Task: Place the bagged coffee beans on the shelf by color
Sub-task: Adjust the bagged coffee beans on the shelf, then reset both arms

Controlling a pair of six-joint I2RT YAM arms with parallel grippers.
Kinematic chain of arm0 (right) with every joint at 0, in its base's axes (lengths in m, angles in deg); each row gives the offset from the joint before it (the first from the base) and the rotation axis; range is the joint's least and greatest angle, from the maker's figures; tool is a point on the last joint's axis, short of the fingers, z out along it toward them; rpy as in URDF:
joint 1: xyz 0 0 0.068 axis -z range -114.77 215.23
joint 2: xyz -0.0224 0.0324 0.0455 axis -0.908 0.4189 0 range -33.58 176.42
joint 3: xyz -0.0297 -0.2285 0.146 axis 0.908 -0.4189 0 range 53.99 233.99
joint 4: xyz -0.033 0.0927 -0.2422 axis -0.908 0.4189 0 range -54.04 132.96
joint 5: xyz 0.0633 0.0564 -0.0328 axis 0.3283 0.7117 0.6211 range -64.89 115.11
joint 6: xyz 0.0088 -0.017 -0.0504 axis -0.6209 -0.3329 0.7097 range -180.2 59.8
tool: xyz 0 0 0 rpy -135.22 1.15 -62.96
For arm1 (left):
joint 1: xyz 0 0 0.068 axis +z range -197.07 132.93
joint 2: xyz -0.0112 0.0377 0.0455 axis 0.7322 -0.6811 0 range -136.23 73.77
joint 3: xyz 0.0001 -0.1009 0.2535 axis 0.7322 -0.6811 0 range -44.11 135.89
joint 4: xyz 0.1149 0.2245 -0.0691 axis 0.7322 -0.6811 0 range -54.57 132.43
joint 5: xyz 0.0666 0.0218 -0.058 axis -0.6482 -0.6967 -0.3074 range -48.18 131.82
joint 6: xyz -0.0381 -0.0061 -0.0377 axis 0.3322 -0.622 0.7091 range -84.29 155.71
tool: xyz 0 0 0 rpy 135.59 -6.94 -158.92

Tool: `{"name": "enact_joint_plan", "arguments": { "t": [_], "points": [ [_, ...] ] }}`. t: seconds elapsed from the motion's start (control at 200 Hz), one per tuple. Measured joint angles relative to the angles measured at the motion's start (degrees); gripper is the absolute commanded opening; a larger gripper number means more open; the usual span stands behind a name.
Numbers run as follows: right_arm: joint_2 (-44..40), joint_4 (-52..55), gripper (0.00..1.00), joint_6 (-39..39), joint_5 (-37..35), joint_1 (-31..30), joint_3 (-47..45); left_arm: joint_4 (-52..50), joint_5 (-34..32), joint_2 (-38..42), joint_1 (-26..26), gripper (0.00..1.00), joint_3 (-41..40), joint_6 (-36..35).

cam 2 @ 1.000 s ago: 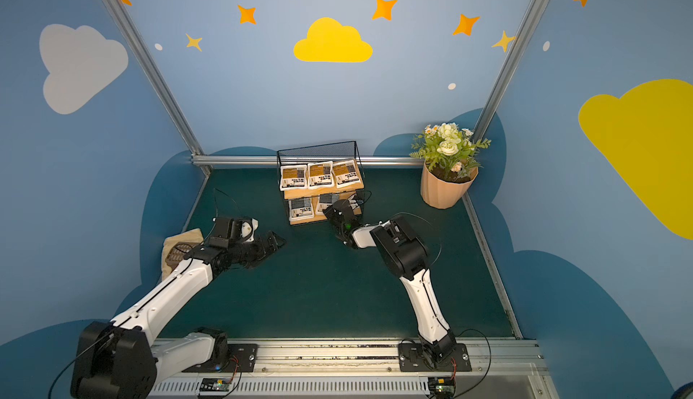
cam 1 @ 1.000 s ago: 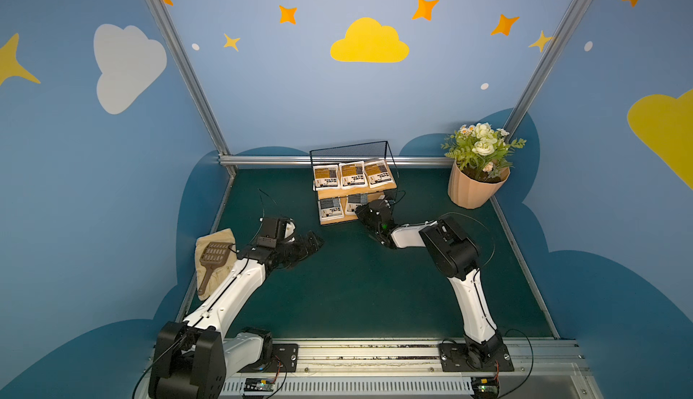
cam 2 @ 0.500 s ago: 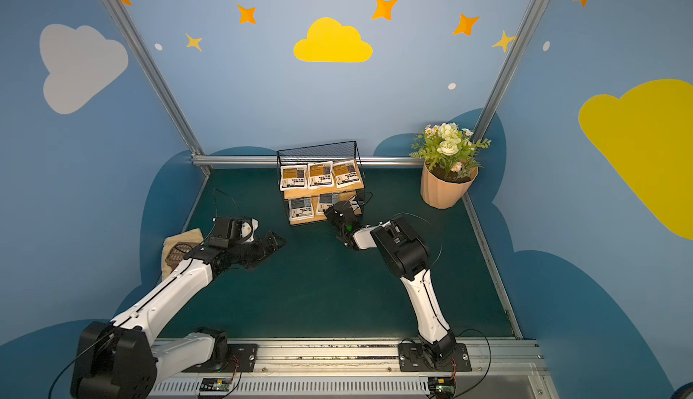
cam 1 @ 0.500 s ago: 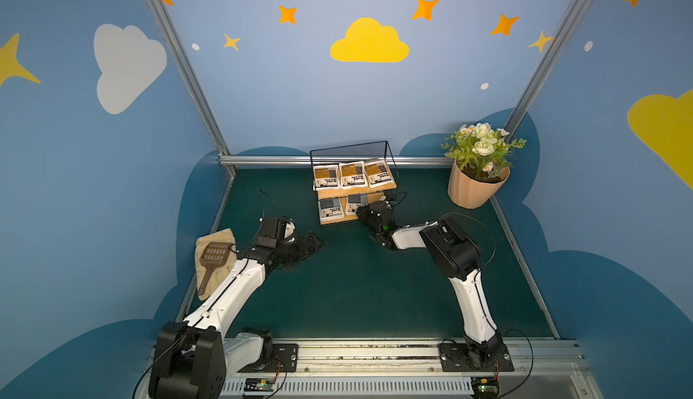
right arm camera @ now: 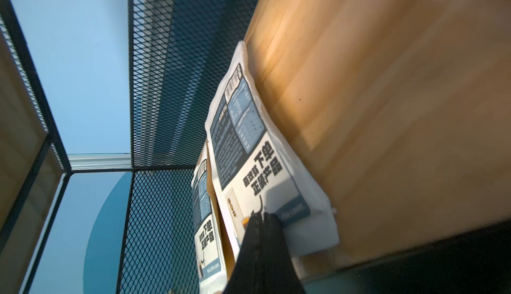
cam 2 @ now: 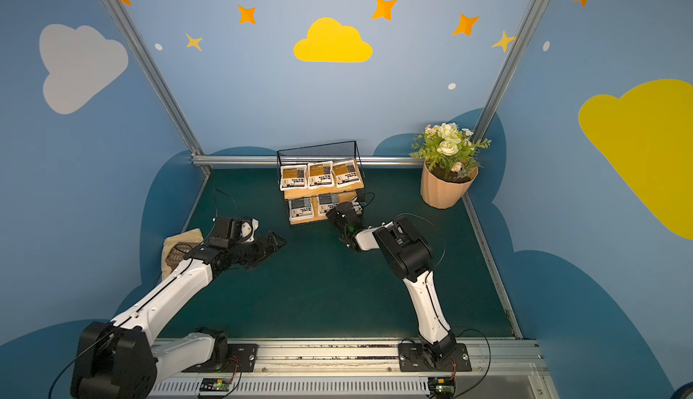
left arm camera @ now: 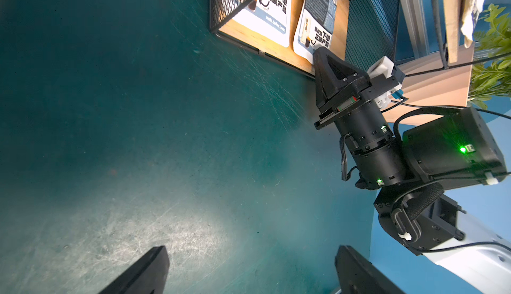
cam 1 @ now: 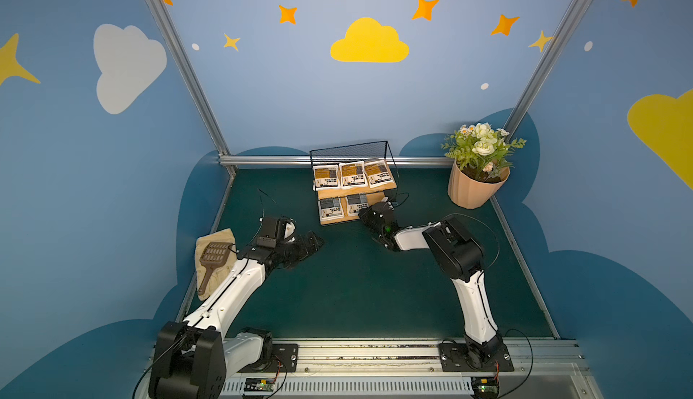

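Observation:
The shelf [cam 1: 348, 153] [cam 2: 317, 153] stands at the back middle of the green mat. In both top views three orange-labelled bagged coffee beans [cam 1: 352, 174] [cam 2: 320, 174] lie on its upper board and two grey-blue ones [cam 1: 331, 207] [cam 2: 301, 207] on the lower board. My right gripper [cam 1: 365, 213] [right arm camera: 261, 218] is shut with nothing between its fingers. Its tips rest against the near edge of the right-hand grey-blue pouch [right arm camera: 249, 151] [left arm camera: 315, 16]. My left gripper [cam 1: 313, 239] [left arm camera: 250, 251] hangs open over bare mat, left of and nearer than the shelf.
A peach ribbed flower pot [cam 1: 474, 190] stands at the back right corner. A tan cloth with a brown grid tool [cam 1: 215, 254] lies at the mat's left edge beside my left arm. Blue walls close in three sides.

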Motion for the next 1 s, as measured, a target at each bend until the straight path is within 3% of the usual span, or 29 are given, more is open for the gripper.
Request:
{"name": "enact_joint_plan", "arguments": {
  "t": [0.4, 0.801, 0.846, 1.001],
  "points": [
    [-5.3, -4.3, 0.0, 3.9, 2.4, 0.3, -4.1, 0.1, 0.4, 0.8, 0.0, 1.0, -0.7, 0.0],
    [-25.7, -5.7, 0.0, 4.3, 7.1, -1.1, -25.6, -0.4, -1.1, 6.1, 0.0, 1.0, -0.7, 0.5],
    [-29.3, -4.1, 0.12, 4.4, 7.7, -1.6, -28.7, -0.6, -1.6, 7.1, 0.0, 1.0, -0.7, 0.6],
    [-43.9, 5.9, 0.72, 5.8, 8.3, -2.5, -36.9, -1.1, -4.7, 11.4, 0.0, 1.0, -0.7, 1.1]
  ]
}}
